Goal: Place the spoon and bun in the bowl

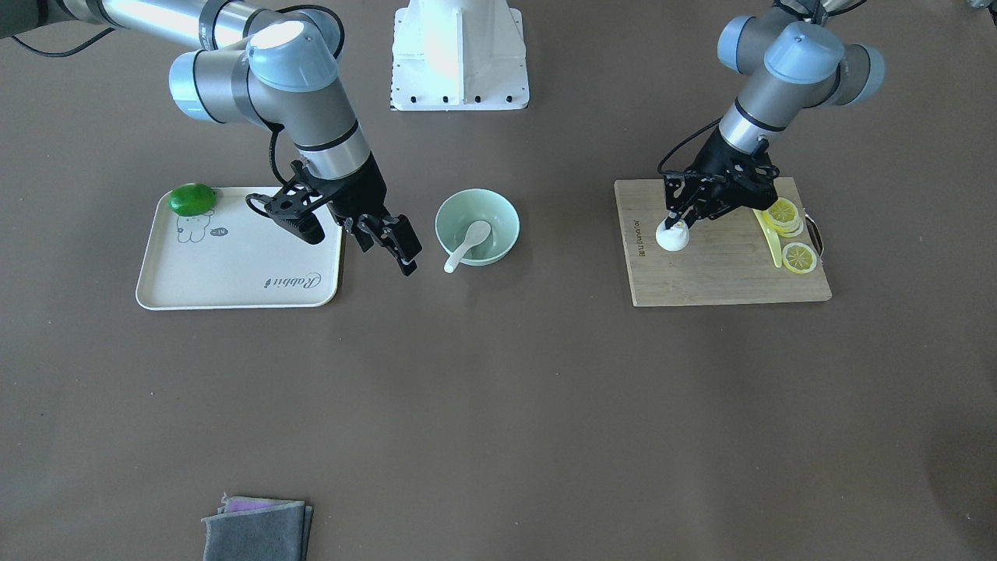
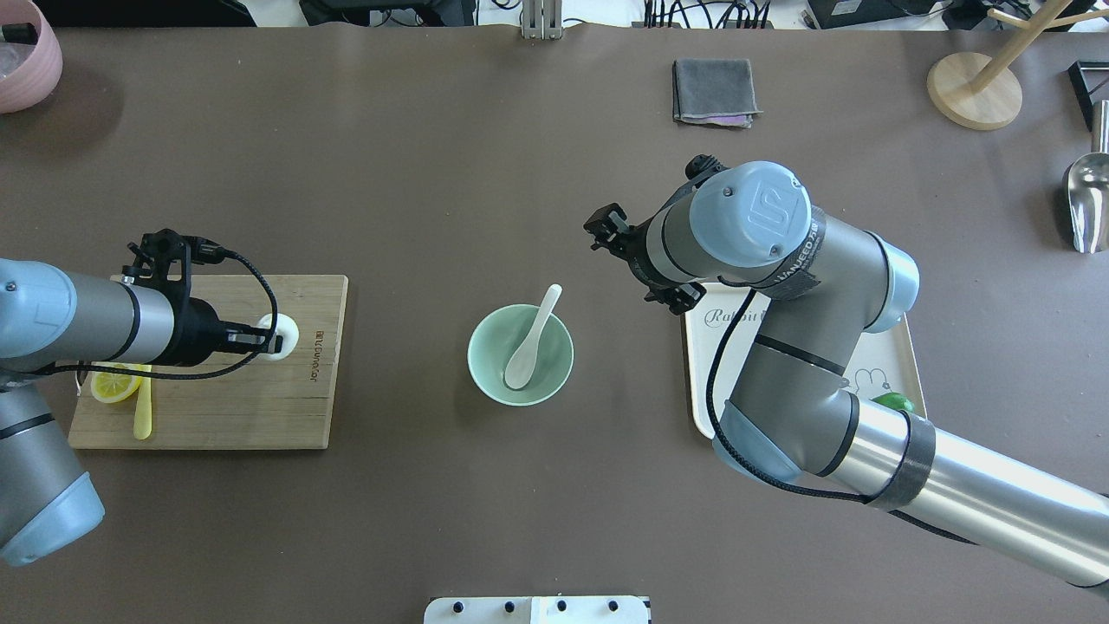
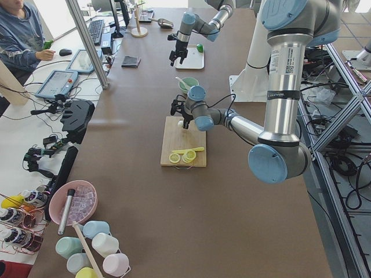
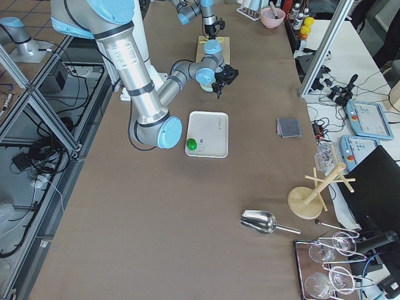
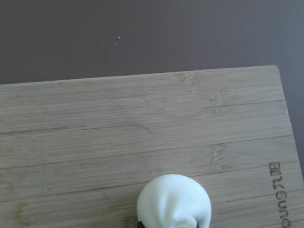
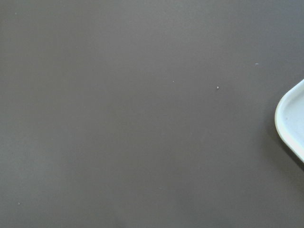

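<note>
- Jaws of the left gripper (image 1: 674,224) are set at the bun (image 1: 672,238); clamping cannot be told.
- Right gripper (image 1: 388,251) is spread open.
- Next, bun must be lifted to the bowl (image 1: 506,214), well apart.

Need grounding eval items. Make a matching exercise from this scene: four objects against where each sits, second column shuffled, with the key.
Objects:
1. spoon
2. bun
3. green fruit
4. lemon slices

Places:
A. at a corner of the tray
B. on the cutting board, beside the yellow knife
C. scoop in the bowl, handle over its rim
D. on the cutting board, at the left gripper

Pairs: 1-C, 2-D, 3-A, 4-B
</note>
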### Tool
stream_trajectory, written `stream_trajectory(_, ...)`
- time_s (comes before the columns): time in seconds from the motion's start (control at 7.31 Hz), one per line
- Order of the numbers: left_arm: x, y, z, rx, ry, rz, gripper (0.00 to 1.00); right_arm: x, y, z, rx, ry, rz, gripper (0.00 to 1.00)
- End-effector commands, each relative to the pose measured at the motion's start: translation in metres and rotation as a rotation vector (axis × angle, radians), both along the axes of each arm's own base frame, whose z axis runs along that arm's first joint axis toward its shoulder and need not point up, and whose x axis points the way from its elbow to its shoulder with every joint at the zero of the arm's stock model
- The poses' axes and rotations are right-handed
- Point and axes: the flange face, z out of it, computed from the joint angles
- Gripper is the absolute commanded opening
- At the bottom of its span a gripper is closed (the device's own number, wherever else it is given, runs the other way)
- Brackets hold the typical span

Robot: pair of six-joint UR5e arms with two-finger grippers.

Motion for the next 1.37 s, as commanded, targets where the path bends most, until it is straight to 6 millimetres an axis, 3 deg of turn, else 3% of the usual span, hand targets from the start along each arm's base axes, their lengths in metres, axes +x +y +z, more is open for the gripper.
stream_trajectory(0.0,0.067,0.015,-0.104,-0.05,0.184,0.016,0.0,0.066,0.014,0.049,0.048,0.051,-0.055,1.0)
stream_trajectory(0.14,0.108,0.03,-0.144,-0.076,0.224,0.026,0.0,0.099,0.016,0.068,0.049,0.06,-0.087,1.0)
stream_trajectory(0.27,0.145,0.046,-0.189,-0.049,0.236,0.006,0.0,0.116,0.015,0.077,0.043,0.063,-0.096,1.0)
stream_trajectory(0.41,0.165,0.058,-0.212,-0.047,0.213,0.004,0.3,0.122,0.012,0.082,0.046,0.072,-0.098,1.0)
stream_trajectory(0.55,0.163,0.057,-0.21,-0.039,0.209,0.001,0.97,0.124,0.01,0.085,0.056,0.082,-0.105,1.0)
stream_trajectory(0.96,0.146,0.037,-0.197,-0.006,0.183,-0.014,0.98,0.132,0.01,0.095,0.052,0.092,-0.112,1.0)
stream_trajectory(1.23,0.106,0.009,-0.169,-0.014,0.149,-0.018,0.98,0.146,0.018,0.105,0.129,0.124,-0.168,1.0)
